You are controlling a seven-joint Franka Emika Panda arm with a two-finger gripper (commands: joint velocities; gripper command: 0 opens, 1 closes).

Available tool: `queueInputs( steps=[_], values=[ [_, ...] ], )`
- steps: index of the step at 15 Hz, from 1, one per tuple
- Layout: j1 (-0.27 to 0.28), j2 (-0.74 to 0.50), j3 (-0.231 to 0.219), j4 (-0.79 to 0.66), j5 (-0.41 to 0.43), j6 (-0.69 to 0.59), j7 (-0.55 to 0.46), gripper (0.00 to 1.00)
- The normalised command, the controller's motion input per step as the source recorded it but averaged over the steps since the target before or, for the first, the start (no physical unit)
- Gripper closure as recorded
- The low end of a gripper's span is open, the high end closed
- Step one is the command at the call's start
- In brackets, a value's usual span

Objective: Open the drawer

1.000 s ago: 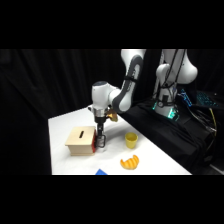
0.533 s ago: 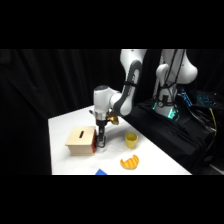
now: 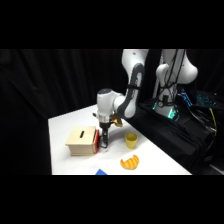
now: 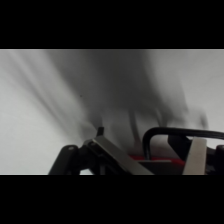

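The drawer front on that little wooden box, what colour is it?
Red; the drawer front shows best in the side view, beside the end effector.

My arm (image 3: 131, 80) was white, built of rounded, glossy segments with dark bands at the joints. My wrist ended in a white cylindrical housing above a black gripper (image 3: 103, 142). Close up, my gripper's linkage (image 4: 95, 157) was black, with two pale fingers (image 4: 196, 156) showing.

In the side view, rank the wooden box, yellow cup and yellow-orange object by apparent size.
1. Wooden box, clearly largest.
2. Yellow-orange object and yellow cup: they look alike in size, and the former lies nearer the camera, so no ranking.
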Motion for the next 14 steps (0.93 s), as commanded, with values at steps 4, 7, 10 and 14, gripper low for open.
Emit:
queueInputs(
  steps=[4, 7, 10, 14],
  values=[
    [0.143, -0.23, -0.091, -0.41, -0.01, 0.13, -0.06, 0.0],
    [0.175, -0.31, -0.124, -0.48, -0.053, 0.11, -0.05, 0.0],
    [0.217, -0.4, -0.134, -0.53, -0.083, 0.11, 0.0, 0.0],
    [0.23, -0.42, -0.169, -0.45, -0.15, 0.07, 0.06, 0.0]
  ],
)
